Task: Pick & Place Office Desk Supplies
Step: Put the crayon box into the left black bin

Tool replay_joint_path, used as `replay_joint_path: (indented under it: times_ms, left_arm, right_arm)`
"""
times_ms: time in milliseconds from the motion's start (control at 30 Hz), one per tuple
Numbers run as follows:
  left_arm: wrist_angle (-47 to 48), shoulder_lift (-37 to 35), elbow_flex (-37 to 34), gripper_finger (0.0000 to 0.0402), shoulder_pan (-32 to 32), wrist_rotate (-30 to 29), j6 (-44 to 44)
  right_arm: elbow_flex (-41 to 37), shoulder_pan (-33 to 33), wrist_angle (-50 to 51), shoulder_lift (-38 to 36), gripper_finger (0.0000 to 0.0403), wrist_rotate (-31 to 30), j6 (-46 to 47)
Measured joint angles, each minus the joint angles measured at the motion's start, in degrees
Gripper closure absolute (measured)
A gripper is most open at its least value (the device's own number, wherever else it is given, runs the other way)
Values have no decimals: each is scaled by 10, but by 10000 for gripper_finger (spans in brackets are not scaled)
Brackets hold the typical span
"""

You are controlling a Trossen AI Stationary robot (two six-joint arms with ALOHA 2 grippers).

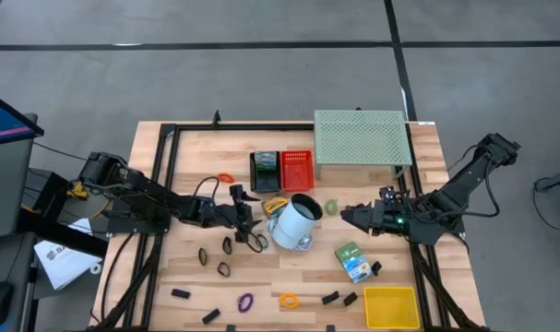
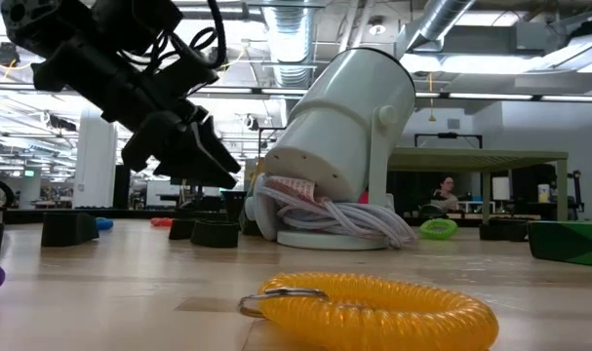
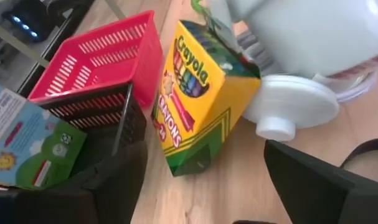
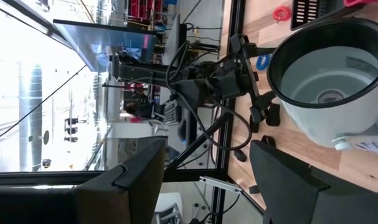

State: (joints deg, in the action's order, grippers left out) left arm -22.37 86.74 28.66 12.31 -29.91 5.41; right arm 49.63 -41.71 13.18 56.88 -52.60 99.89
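Crayon box (image 3: 198, 99): table centre, wedged between red basket (image 3: 101, 65) and white lamp (image 1: 293, 221). Left gripper (image 1: 245, 221): low, fingers wide, empty, facing box. Right gripper (image 1: 353, 217): right of lamp, fingers apart, empty.

Left tool (image 1: 249, 224) low mid-table, fingers spread, right tool (image 1: 353, 217) facing it, fingers apart

An open-plan lab: exposed ceiling ducts (image 2: 296, 39), rows of workbenches (image 2: 476, 156).
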Motion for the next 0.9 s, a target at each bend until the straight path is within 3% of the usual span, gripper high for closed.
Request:
replay_joint_path:
  times_ms: [900]
  left_arm:
    - [-124,122,25,88,-21,-11,21]
  right_arm:
    - [0,-7,1,0,172,0,6]
